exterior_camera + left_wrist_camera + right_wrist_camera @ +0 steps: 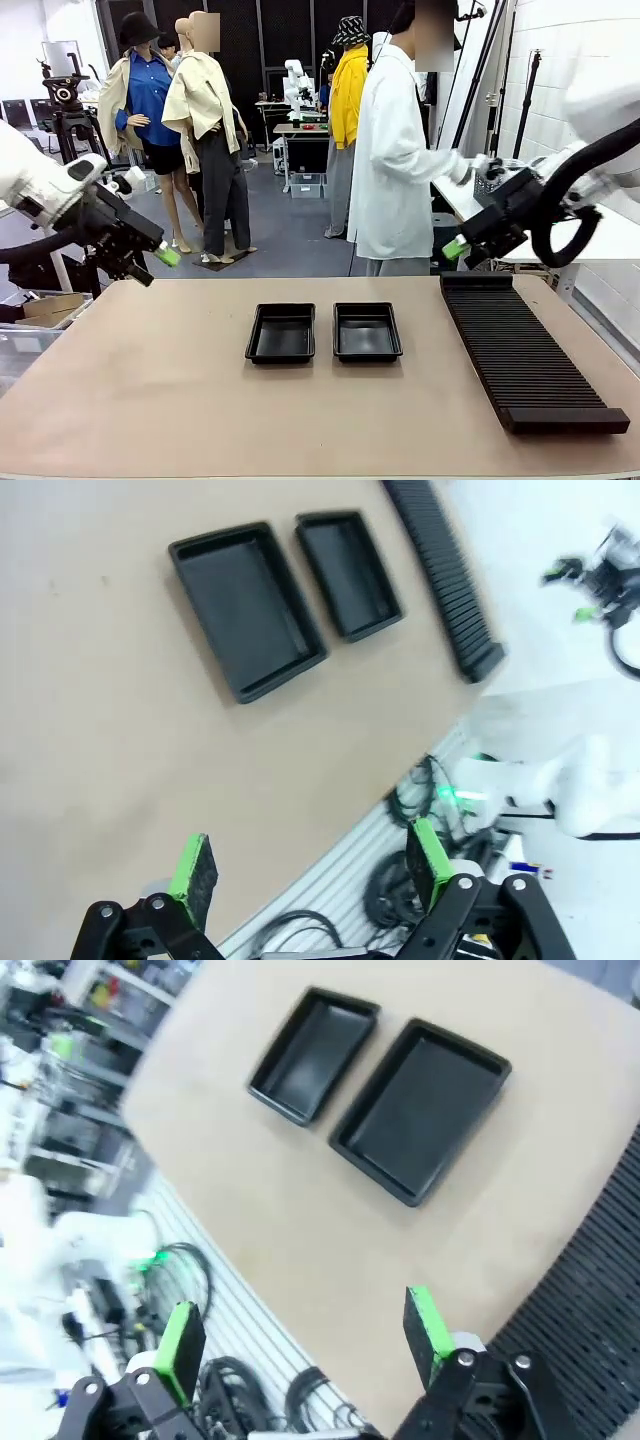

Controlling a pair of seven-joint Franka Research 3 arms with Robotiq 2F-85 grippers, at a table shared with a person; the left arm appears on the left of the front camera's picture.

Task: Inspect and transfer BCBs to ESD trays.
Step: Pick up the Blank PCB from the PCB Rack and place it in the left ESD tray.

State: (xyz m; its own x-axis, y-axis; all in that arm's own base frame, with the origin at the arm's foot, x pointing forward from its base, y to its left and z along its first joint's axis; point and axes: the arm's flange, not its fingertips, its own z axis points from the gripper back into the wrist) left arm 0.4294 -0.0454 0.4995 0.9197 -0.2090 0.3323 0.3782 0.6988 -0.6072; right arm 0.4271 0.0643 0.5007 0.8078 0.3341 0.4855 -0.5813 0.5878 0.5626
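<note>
The left gripper (pixel 155 266) hangs wide open and empty at frame left, and the right gripper (pixel 458 250) likewise at right. The ESD trays (pixel 280 357) sit side by side at centre.

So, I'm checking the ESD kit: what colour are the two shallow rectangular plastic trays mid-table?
Plain black, both shallow rectangular plastic trays; clearest in the front view.

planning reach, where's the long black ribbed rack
Front view: the long black ribbed plastic rack lies on the robot's right, beside the right-hand shallow black rectangular tray.
</note>
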